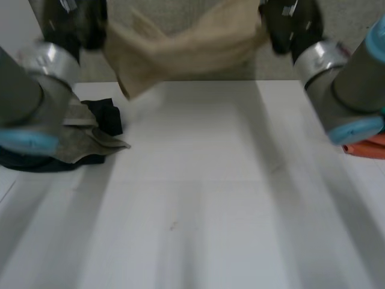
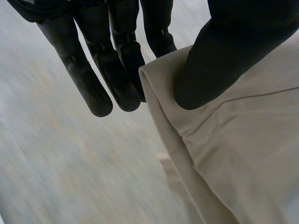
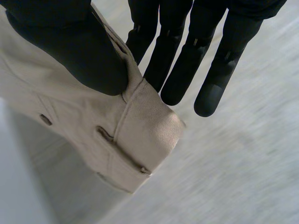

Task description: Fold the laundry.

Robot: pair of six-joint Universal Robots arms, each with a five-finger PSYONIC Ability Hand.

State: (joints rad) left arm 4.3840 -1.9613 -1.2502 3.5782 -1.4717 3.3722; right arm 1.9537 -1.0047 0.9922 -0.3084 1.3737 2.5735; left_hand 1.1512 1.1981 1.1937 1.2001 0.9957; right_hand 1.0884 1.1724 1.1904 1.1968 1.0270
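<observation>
My left hand and right hand each pinched the beige trousers between thumb and straight fingers (one end apiece), hanging at the white table's far edge.

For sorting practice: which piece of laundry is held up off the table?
The beige garment, pinched by left hand and right hand; the grey and black pile lies on the table.

Left hand thumb and fingers pinching beige cloth edge.
</observation>
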